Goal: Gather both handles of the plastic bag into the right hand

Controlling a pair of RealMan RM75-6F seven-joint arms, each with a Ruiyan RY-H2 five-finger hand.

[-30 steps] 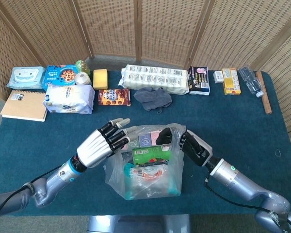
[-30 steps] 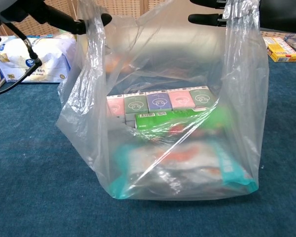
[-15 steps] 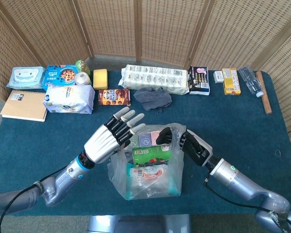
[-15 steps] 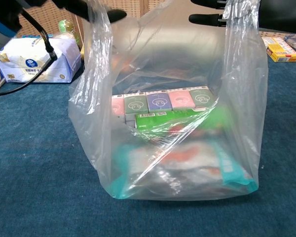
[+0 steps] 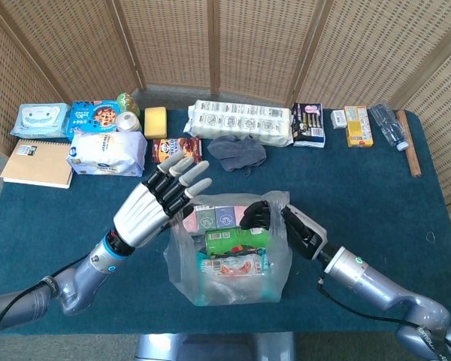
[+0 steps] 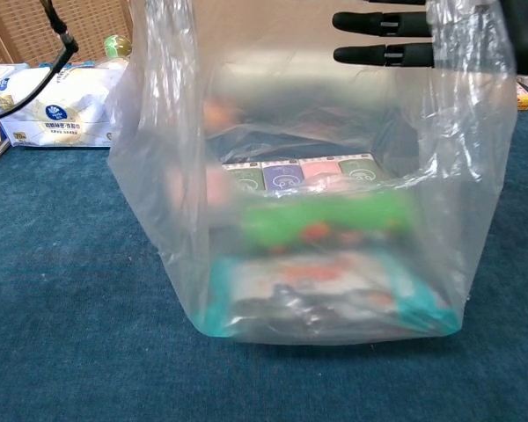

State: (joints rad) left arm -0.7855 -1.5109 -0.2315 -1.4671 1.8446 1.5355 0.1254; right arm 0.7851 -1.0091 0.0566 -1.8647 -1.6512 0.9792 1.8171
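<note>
While the plastic bag (image 5: 229,256) sits upright on the blue table (image 5: 376,188) with its mouth opening straight up, we see the right hand (image 5: 274,218) curled over the bag's right rim — it grips the handle on that side, dark fingers (image 6: 383,40) showing through the film in the chest view. Over on the other side, the left hand (image 5: 161,199) hovers above the bag's left rim, fingers fanned out and apart, and it holds up the bag's left handle. The left handle (image 6: 163,53) rises tall at the bag's left edge in the chest view, its top cut off by the frame, so the left hand holding it up is hidden from us there. The relation that counts: that raised handle lies across the open mouth from the right hand, on the left hand's side, so the left hand is nearer. The bag's long axis runs left to right between the two hands, goods stacked inside.
</note>
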